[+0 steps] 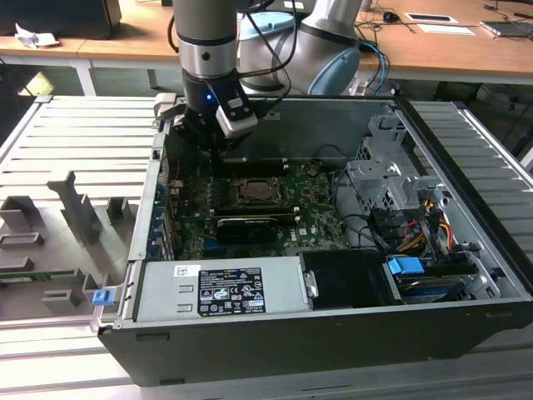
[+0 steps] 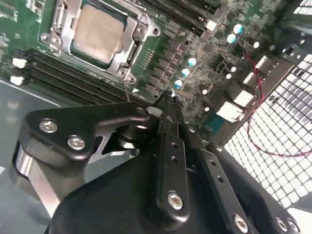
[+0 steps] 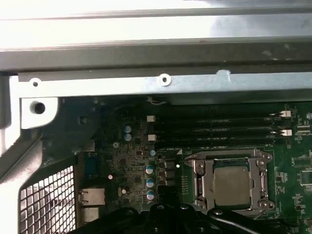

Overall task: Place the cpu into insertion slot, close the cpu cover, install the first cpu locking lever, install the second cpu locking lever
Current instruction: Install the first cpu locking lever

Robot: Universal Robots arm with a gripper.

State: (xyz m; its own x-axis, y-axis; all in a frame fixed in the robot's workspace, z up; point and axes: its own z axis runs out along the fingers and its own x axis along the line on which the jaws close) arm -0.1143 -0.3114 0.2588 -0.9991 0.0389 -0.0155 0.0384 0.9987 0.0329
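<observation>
Open computer case [image 1: 333, 333] on the ribbed desk [image 1: 75, 142], green circuit board [image 1: 321, 221] bare inside. Above the board's far part, toward the exterior view's left, the arm [image 1: 204, 42], with the end effector [image 2: 168, 97] clenched on nothing, close over a row of capacitors [image 2: 191, 62] and just beside the socket [image 2: 127, 75]. Likely trouble, judging from here: a sideways sweep this low scraping those capacitors, or catching the cover [image 2: 138, 36] at its edge and jarring it. Chip [image 2: 100, 34] flat in the socket, a pale dull-silver square, cover seemingly down around it.
</observation>
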